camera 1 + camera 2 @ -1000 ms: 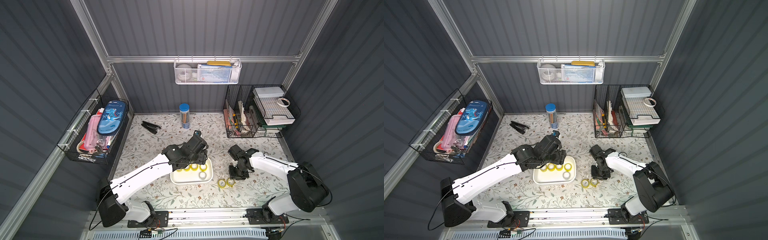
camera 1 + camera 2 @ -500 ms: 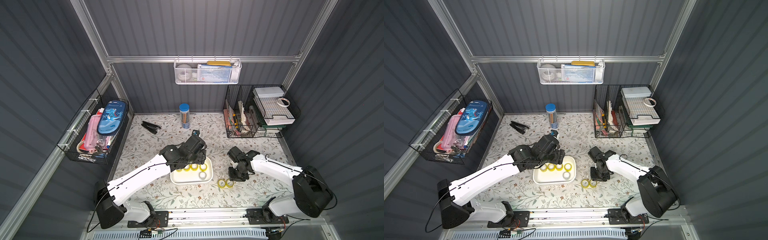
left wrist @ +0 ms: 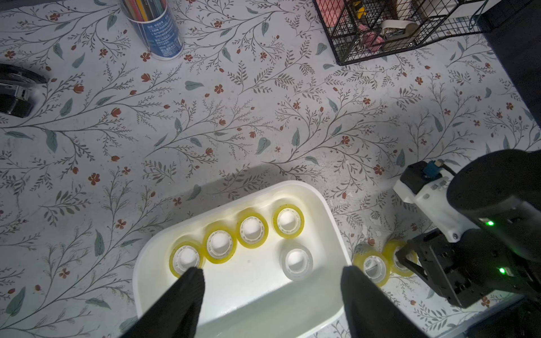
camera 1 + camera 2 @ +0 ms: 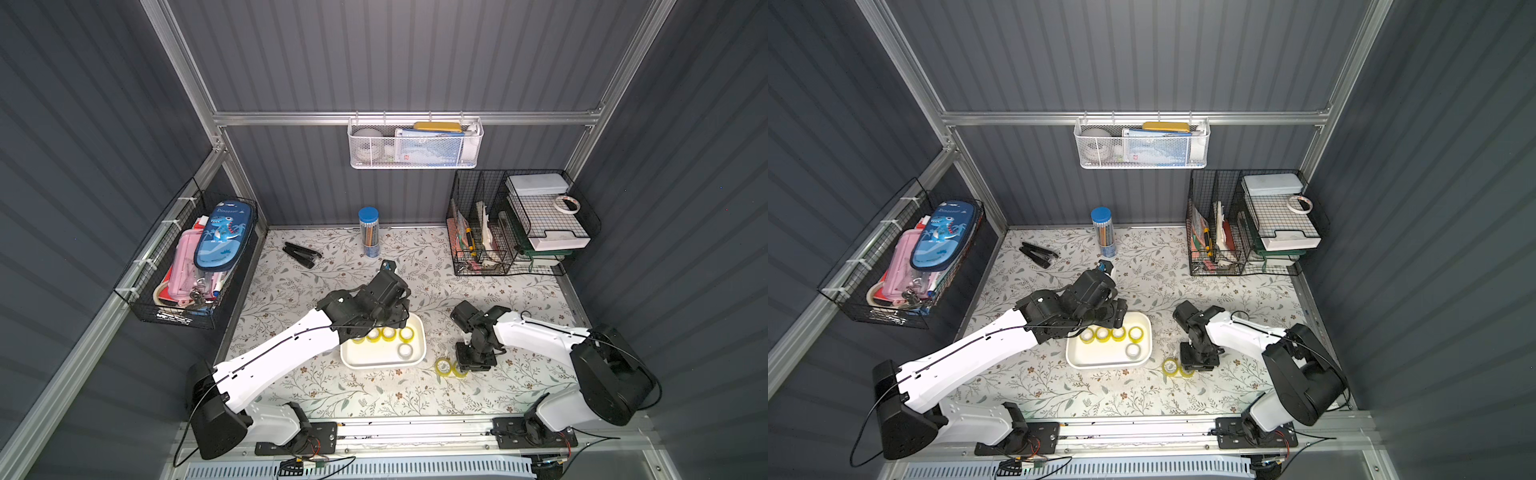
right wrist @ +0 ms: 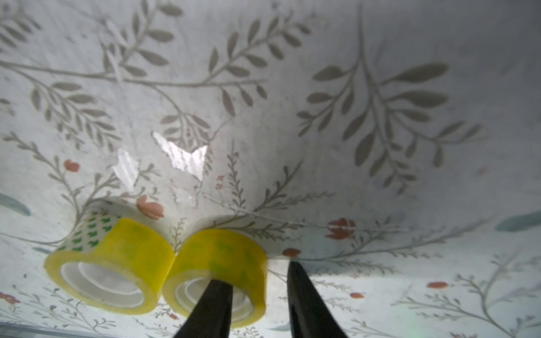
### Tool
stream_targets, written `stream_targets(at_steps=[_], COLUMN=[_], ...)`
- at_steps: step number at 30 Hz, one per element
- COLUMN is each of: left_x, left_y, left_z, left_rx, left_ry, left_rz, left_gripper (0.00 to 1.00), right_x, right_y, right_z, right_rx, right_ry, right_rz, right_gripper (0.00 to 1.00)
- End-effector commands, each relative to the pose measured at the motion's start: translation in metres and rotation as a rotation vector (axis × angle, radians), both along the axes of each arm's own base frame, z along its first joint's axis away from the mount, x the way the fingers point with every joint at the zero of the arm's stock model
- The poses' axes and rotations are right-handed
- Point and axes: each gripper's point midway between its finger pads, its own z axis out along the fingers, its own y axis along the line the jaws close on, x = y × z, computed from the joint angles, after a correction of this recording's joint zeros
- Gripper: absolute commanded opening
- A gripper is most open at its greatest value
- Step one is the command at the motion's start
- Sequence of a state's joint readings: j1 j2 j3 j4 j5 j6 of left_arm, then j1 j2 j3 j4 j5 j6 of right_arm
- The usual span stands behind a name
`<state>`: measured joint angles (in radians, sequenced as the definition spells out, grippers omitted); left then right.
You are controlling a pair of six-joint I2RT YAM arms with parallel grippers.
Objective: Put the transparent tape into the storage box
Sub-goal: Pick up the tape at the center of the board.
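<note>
Left wrist view: five tape rolls (image 3: 252, 228), four yellow-tinted, one clear, lie in the white storage box (image 3: 137, 278); left gripper (image 3: 272, 271) gapes empty above. Right wrist view: two loose rolls (image 5: 111, 260) touch on the tablecloth (image 5: 351, 175); right gripper (image 5: 256, 273), jaws apart, straddles one's wall.

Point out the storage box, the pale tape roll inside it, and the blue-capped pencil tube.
storage box (image 3: 248, 292): left wrist view, bare floor.
pale tape roll (image 3: 296, 261): left wrist view, white core.
blue-capped pencil tube (image 4: 369, 233): in a top view, clear body.
</note>
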<state>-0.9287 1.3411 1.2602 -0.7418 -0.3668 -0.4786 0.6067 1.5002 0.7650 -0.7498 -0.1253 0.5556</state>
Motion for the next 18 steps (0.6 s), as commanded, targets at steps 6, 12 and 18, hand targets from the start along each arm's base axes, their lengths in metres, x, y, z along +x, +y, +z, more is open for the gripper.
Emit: stream_targets(at_steps=[6, 12, 18], left_x=[-0.004, 0.0, 0.004], left_y=[0.017, 0.029, 0.055], left_z=[0.002, 0.008, 0.015], left_rx=[-0.002, 0.01, 0.034], left_ry=[-0.01, -0.054, -0.099], left_rz=[0.035, 0.075, 0.184], left_gripper=[0.79, 0.8, 0.9], right_x=[0.005, 0.023, 0.066], right_y=[-0.005, -0.009, 0.004], right_z=[-0.009, 0.018, 0.08], right_rx=[-0.045, -0.093, -0.082], right_ry=[-0.021, -0.097, -0.26], right_rz=[-0.002, 0.017, 0.07], right_gripper=[0.1, 0.0, 0.0])
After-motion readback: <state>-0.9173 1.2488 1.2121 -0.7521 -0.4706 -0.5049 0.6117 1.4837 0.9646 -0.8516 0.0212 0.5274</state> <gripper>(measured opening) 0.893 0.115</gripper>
